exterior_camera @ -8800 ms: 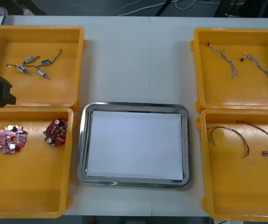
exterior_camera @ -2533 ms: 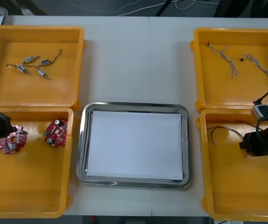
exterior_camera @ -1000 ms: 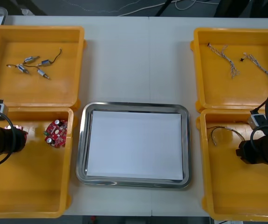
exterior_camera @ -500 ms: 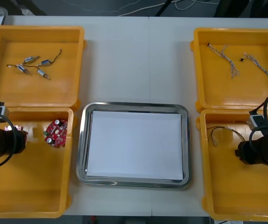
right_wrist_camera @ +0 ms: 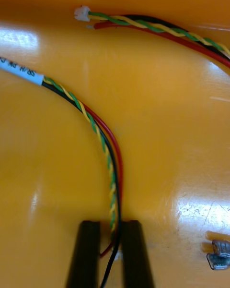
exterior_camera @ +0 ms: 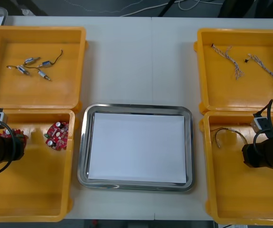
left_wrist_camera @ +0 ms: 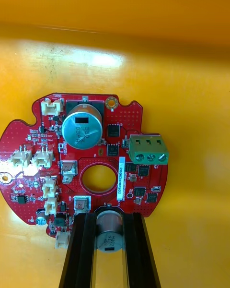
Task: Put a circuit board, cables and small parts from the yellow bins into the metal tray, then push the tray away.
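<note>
Though hidden from above, left fingers clamp a circuit board, right fingers a cable.

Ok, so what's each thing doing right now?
Left gripper: shut on a part of the red board.
Right gripper: shut on the red and yellow cable.
Tray: white inside, nothing put in yet.
Other board: lying loose in its bin.
</note>
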Robot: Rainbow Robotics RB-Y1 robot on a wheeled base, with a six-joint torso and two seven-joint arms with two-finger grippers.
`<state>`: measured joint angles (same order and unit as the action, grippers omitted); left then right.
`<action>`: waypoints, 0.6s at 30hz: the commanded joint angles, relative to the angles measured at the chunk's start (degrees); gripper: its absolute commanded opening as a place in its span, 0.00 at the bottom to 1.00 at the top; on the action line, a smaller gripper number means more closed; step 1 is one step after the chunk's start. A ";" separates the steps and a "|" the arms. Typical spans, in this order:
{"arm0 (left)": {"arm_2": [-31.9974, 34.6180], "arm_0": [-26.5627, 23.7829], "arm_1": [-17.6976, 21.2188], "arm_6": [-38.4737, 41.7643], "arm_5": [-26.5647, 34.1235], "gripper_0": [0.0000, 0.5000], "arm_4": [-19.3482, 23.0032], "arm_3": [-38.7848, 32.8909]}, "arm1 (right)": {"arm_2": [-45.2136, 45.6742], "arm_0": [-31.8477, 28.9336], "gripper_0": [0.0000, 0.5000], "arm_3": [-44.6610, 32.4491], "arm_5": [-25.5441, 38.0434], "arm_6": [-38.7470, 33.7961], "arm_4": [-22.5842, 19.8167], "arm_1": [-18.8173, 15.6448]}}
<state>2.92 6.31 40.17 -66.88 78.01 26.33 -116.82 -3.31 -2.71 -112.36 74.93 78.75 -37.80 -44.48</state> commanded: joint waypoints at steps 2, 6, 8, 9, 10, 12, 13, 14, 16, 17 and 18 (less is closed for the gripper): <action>-0.55 2.30 -0.62 -5.45 -0.58 0.00 -0.67 -0.69 | -1.26 -0.81 0.00 -0.22 -0.57 1.23 0.00 0.62; -0.55 2.56 -0.62 -5.45 -0.58 0.00 -0.58 -1.12 | -0.55 -0.20 0.00 -0.22 -0.13 1.58 -0.96 0.36; -0.55 2.83 -0.62 -5.45 -0.58 0.00 -0.58 -1.30 | 0.06 0.16 0.00 -0.58 0.40 1.58 -1.40 0.27; -0.55 3.09 -0.62 -5.45 -0.58 0.00 -0.58 -1.56 | 0.50 0.24 0.00 -1.10 0.84 1.58 -1.67 0.18; -0.46 3.44 -0.62 -5.45 -0.58 0.00 -0.58 -1.83 | 1.03 0.24 0.00 -1.72 1.54 1.41 -2.02 0.10; -0.37 4.23 -0.62 -5.54 -0.84 0.00 -0.58 -2.35 | 2.17 0.24 0.00 -3.12 3.38 1.32 -2.28 0.10; -0.29 4.50 -0.62 -5.54 -0.93 0.00 -0.58 -2.44 | 2.61 0.24 0.00 -3.74 4.00 1.32 -2.46 0.10; -0.29 4.76 -0.62 -5.54 -0.93 0.00 -0.49 -2.71 | 3.22 0.24 0.00 -4.53 5.23 1.41 -2.63 0.10; -0.20 5.55 -0.71 -5.45 -0.93 0.00 -0.49 -3.41 | 4.98 0.24 0.00 -6.64 8.48 1.76 -3.16 0.18; -0.02 5.90 -0.71 -5.45 -0.93 0.00 -0.49 -3.76 | 5.60 0.24 0.00 -7.26 9.54 1.85 -3.34 0.10; -0.02 6.43 -0.80 -5.45 -0.93 0.00 -0.49 -4.29 | 6.21 0.24 0.00 -8.13 11.03 1.93 -3.60 0.10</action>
<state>2.92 8.93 40.17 -67.07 77.48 26.13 -118.67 -1.02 -2.61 -116.54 83.34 78.75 -40.36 -44.48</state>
